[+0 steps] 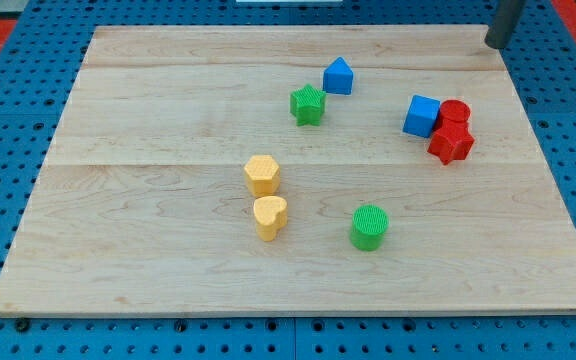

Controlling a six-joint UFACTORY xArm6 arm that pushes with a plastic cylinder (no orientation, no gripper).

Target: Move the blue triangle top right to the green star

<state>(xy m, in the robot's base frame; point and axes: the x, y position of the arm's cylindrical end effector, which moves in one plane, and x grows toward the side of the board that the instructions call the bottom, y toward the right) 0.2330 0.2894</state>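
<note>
Wooden board (168,110); no jaws; my tip (492,44) top-right corner, touching nothing.

The blue triangular block (338,76) is sitting just to the upper right of the green star-shaped block (308,104), nearly touching it, on the wooden desk (148,120).
</note>
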